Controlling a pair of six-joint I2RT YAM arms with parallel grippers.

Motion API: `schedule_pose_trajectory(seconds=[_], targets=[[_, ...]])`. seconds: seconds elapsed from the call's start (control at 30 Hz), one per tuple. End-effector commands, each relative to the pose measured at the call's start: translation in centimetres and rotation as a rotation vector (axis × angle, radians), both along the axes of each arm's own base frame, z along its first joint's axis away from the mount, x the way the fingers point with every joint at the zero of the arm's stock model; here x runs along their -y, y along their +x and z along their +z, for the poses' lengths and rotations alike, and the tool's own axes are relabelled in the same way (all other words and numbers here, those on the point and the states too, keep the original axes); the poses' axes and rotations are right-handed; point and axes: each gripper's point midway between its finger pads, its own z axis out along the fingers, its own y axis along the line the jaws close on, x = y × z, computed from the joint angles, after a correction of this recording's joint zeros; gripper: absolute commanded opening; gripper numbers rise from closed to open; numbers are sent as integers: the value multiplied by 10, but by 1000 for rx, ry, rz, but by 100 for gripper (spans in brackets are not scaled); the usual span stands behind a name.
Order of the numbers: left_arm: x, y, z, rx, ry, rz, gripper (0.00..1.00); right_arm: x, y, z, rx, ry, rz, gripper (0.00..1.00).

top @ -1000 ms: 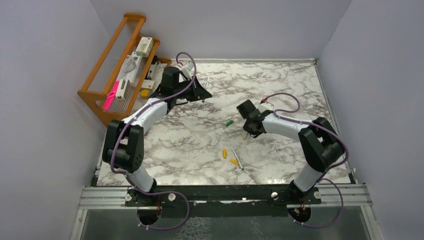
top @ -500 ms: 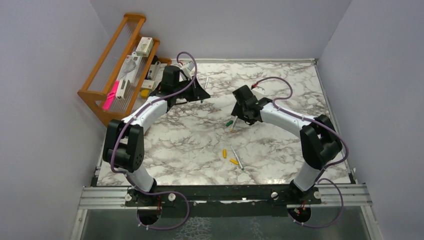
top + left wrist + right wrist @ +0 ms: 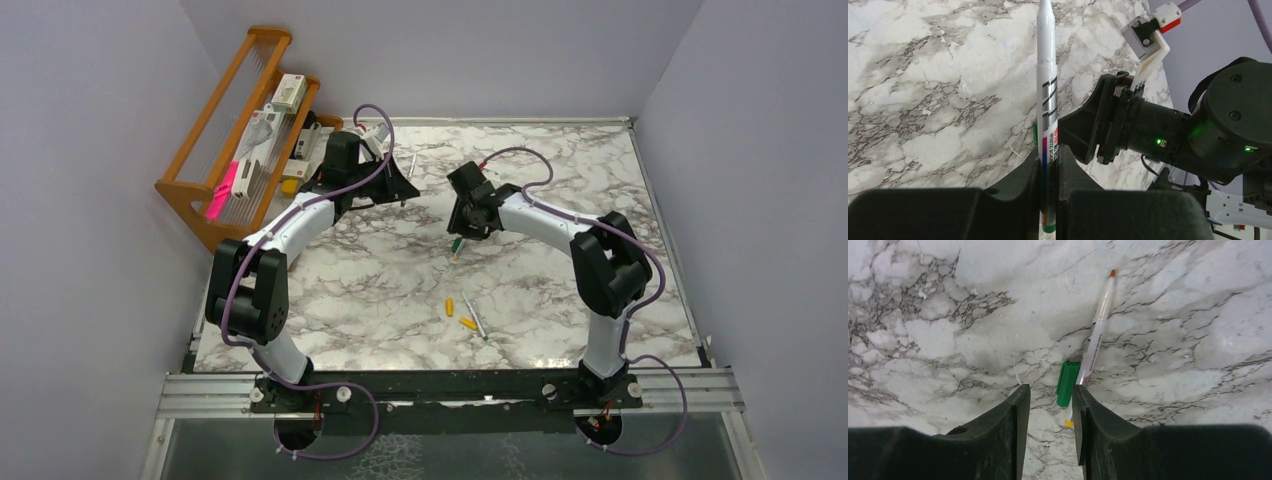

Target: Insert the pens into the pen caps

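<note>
My left gripper [image 3: 402, 190] is shut on a pale grey pen [image 3: 1047, 100] with a green end, held above the table at the far left; the pen's tip points away past the fingers. My right gripper [image 3: 1050, 395] is open, low over the table, with the dark green cap [image 3: 1067, 383] just ahead between its fingertips, nearer the right finger. A second pen [image 3: 1096, 342] with an orange tip lies touching that cap. In the top view the right gripper [image 3: 461, 228] is over the green cap [image 3: 457, 243]. Two yellow-orange caps [image 3: 449, 306] [image 3: 467, 323] and a third pen [image 3: 474, 318] lie nearer the bases.
A wooden rack [image 3: 238, 135] with boxes and a pink marker [image 3: 222, 190] stands at the far left, close behind my left arm. My right arm's wrist [image 3: 1198, 135] shows close beside the left gripper. Grey walls enclose the marble table [image 3: 560, 300].
My right arm has swung left and farther away, bringing its open gripper over the green cap and orange-tipped pen. My left gripper has stayed put, holding its pen.
</note>
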Motion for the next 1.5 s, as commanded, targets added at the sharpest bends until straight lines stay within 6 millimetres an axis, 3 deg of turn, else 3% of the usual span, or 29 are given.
schedule_pose_trajectory(seconds=[0.0, 0.27, 0.53, 0.73, 1.0, 1.27, 1.47], targets=[[-5, 9, 4, 32, 21, 21, 0, -29, -10, -1, -25, 46, 115, 35], [-8, 6, 3, 34, 26, 25, 0, -27, -21, -22, -76, 11, 122, 40], [-9, 4, -1, 28, 31, 26, 0, -9, -21, -32, -86, -72, 65, 47], [-10, 6, -3, 26, 31, 29, 0, -10, -20, -39, -99, -83, 69, 48], [-10, 9, -5, 22, 29, 29, 0, -8, -6, -17, -18, -99, 68, 47], [-8, 13, -10, 13, 28, 27, 0, -12, -4, -24, -25, -101, 83, 47], [-9, 14, -11, 12, 30, 29, 0, -13, 6, -10, 25, -102, 77, 47]])
